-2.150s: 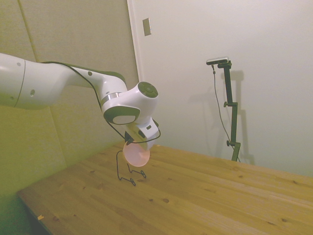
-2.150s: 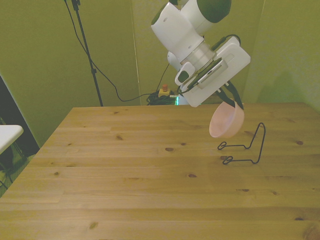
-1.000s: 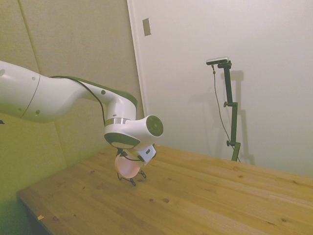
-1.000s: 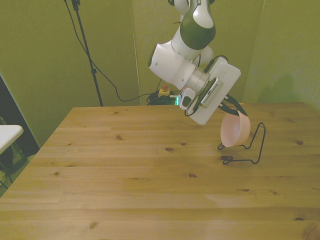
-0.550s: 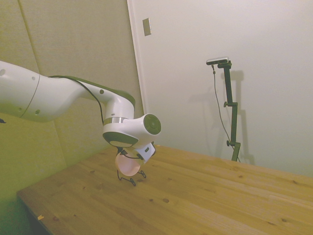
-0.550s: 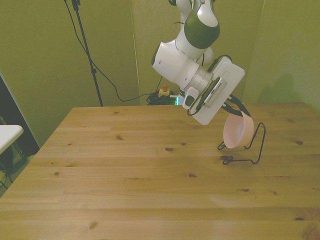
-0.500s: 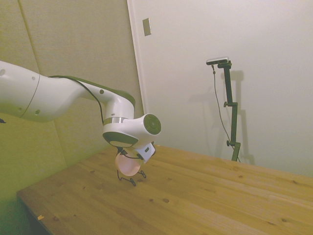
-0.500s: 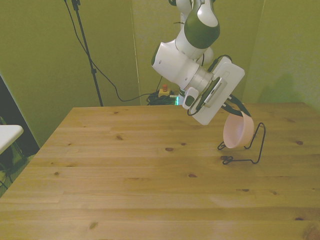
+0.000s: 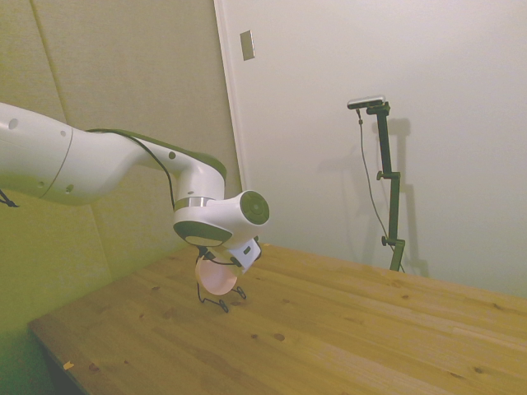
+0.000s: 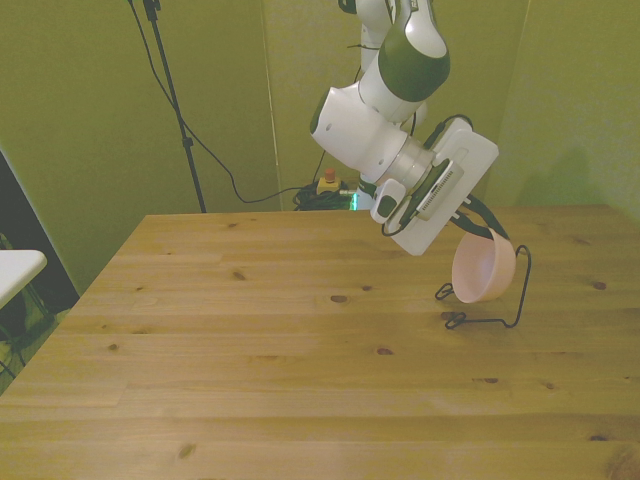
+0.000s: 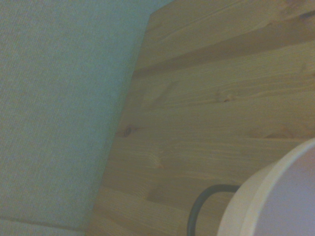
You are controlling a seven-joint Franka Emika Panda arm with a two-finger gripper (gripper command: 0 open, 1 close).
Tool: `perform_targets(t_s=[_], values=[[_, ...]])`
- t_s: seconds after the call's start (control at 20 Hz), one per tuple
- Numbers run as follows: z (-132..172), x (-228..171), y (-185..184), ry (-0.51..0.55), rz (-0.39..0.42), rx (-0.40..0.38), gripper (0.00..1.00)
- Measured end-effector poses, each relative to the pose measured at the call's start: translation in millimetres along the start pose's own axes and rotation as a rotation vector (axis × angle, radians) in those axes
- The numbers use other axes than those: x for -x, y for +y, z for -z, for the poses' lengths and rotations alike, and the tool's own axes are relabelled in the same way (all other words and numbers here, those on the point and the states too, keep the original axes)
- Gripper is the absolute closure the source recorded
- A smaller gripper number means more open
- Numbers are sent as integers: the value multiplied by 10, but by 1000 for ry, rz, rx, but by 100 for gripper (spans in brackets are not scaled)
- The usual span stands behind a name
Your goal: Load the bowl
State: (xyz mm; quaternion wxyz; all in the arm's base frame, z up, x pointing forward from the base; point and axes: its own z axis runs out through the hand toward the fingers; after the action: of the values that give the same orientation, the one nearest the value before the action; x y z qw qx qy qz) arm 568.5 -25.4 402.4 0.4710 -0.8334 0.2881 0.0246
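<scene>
The pale pink bowl (image 10: 483, 270) hangs tilted on its side just above the base of the thin black wire rack (image 10: 505, 300), close in front of the rack's upright loop. My gripper (image 10: 482, 232) is shut on the bowl's upper rim. In the side view the bowl (image 9: 216, 276) shows under the wrist, over the rack (image 9: 221, 299). The wrist view holds a slice of the bowl's rim (image 11: 256, 196) and a curve of rack wire (image 11: 197, 211) over the wooden table.
The rack stands near the table's edge at the front view's right, close to the padded wall (image 11: 59, 108). Open wooden table (image 10: 280, 350) stretches toward the front view's left. A white surface corner (image 10: 15, 268) sits beyond the table's left edge.
The arm came down and carried the bowl toward the front view's right, from above the table to just over the rack's base, nearer the upright loop. In the last half second it shifted slightly further.
</scene>
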Motion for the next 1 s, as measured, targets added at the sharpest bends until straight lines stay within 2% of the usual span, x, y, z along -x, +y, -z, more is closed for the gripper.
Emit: perform_targets(t_s=[0.5,1.0], values=[[-229,-88,-53,1,-17,17,100],[-274,-148,-102,0,-39,17,100]])
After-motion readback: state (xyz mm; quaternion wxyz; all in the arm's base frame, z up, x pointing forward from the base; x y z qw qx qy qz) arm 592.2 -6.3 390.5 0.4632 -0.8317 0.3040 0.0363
